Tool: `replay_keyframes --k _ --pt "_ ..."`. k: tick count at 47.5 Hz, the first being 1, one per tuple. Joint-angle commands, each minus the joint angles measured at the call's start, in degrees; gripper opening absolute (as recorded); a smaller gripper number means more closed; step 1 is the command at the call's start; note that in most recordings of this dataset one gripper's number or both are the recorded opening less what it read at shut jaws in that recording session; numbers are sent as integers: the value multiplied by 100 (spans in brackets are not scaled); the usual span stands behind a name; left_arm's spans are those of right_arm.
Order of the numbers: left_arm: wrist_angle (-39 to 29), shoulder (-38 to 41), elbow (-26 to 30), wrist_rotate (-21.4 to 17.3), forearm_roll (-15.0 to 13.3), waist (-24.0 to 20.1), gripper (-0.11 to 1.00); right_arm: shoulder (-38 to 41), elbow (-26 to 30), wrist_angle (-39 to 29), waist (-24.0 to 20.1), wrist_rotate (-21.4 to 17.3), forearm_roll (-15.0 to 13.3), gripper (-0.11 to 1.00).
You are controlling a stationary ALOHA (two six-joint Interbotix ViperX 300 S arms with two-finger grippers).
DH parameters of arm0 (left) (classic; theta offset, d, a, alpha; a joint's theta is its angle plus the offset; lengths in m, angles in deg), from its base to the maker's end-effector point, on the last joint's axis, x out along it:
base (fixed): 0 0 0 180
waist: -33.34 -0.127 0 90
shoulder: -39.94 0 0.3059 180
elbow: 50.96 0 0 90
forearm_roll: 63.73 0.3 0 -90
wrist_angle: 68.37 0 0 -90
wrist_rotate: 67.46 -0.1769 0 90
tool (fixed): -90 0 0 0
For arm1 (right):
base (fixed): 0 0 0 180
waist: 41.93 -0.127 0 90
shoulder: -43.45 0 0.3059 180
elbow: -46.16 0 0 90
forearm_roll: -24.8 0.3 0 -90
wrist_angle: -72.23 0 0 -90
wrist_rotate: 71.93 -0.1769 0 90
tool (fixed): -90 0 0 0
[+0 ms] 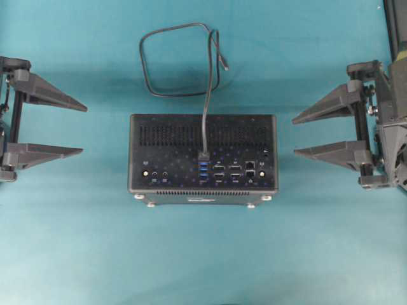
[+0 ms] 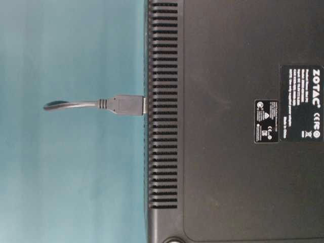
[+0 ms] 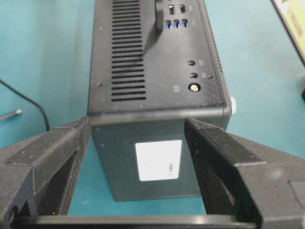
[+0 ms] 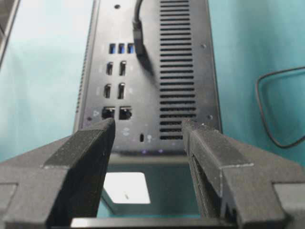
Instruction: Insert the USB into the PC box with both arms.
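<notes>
- The USB (image 1: 204,154) plug sits in the top socket of the blue port column on the PC box (image 1: 159,136); its cable runs toward 12 o'clock in the overhead view and curls into a loop on the teal desk (image 1: 203,254) behind the box.
- At table level the plug meets the box's edge squarely.
- The PC box lies mid-desk, port face up, silver feet at its 6 o'clock edge.
- The left claw (image 1: 81,129) waits at 9 o'clock, spread wide and empty, apart from the box.
- The right claw (image 1: 294,135) waits at 3 o'clock, likewise wide and empty.
</notes>
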Motion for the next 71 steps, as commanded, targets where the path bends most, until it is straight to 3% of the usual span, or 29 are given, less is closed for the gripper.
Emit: replay_keyframes --k 1,17,34,71 --pt "62 18 79 18 18 9 80 -53 70 -141 9 -26 -26 62" --pt "88 18 44 149 18 9 80 -105 149 -457 9 -18 -141 62" --pt "264 18 -9 158 18 0 80 -105 97 62 9 -35 -141 62" --pt "281 9 -97 158 18 9 80 -114 -79 193 9 -53 -97 62"
